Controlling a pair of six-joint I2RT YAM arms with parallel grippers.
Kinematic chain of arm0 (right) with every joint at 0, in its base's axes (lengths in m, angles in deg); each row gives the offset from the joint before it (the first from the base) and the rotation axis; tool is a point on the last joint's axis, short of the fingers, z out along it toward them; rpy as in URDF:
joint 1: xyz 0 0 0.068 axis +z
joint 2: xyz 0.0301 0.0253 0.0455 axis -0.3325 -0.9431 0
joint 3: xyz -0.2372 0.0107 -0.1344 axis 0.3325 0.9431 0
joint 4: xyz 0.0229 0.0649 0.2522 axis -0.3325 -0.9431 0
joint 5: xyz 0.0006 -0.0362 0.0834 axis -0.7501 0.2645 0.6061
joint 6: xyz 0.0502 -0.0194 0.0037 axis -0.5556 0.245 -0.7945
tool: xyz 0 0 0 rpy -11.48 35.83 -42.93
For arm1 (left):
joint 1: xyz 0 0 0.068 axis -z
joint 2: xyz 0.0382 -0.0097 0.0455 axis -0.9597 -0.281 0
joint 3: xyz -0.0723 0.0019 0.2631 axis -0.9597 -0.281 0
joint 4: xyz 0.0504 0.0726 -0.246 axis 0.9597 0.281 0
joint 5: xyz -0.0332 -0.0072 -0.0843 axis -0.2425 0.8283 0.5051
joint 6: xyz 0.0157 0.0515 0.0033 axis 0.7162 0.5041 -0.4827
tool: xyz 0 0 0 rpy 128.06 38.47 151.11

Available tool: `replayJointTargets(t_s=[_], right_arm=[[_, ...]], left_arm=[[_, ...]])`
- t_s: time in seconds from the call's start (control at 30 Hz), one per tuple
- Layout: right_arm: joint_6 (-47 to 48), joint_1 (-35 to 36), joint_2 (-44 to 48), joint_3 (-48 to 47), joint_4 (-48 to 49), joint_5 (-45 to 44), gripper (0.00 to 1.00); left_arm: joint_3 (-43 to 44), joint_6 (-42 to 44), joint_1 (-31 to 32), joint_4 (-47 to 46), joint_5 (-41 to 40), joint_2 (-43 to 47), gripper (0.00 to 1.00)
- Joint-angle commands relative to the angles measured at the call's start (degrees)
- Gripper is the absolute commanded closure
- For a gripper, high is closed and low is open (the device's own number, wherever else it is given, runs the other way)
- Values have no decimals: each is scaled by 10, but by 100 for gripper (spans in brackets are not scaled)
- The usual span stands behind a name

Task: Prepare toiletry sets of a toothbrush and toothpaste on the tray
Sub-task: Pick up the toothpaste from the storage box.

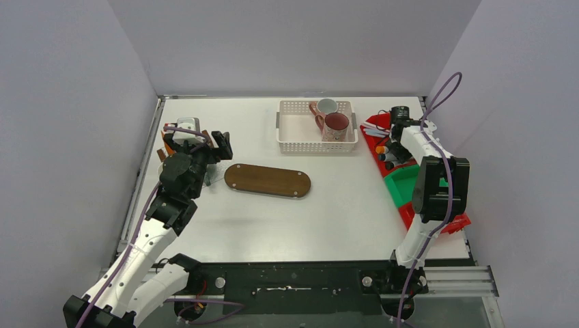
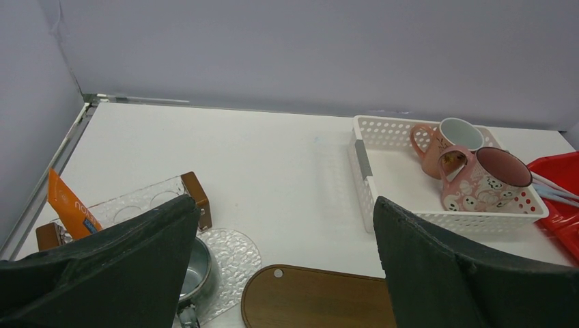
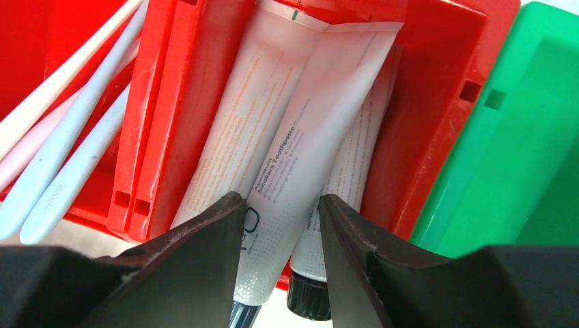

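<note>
A white toothpaste tube (image 3: 300, 157) lies on other tubes in a red bin (image 3: 423, 96), its dark cap over the bin's near edge. My right gripper (image 3: 281, 198) is down in that bin (image 1: 372, 126), jaws part open around the tube. Light blue (image 3: 65, 167), pink and white toothbrushes lie in the neighbouring compartment. The oval wooden tray (image 1: 267, 180) lies bare mid-table. A salmon mug (image 1: 326, 107) and a pink, maroon-lined mug (image 1: 336, 126) stand in a white basket (image 1: 293, 140). My left gripper (image 1: 205, 142) hovers open and empty beside the tray's left end (image 2: 321, 301). No other mugs show.
A glass and wood holder (image 2: 136, 201) with an orange packet (image 2: 65, 201) sits at the left edge. A metal cup (image 2: 194, 266) on a glass coaster (image 2: 232, 253) stands below my left gripper. A green bin (image 1: 404, 183) adjoins the red one. Walls enclose the table.
</note>
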Motion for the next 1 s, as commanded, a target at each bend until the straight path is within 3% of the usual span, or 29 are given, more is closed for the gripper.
replayJointTargets(t_s=[0.0, 0.27, 0.47, 0.73, 0.97], right_arm=[[-12, -7, -19, -18, 7, 9, 56], [-9, -15, -30, -23, 7, 27, 57], [-6, -20, -6, -19, 10, 40, 78], [0, -24, 50, -9, 14, 46, 89], [53, -24, 116, 19, 49, 56, 94]], left_arm=[[2, 9, 3, -20, -3, 4, 3], [-1, 10, 3, -24, -1, 2, 3], [-3, 11, 3, -26, 0, 2, 3], [-5, 10, 3, -28, 2, 1, 3], [-6, 11, 3, -31, 12, 1, 3]])
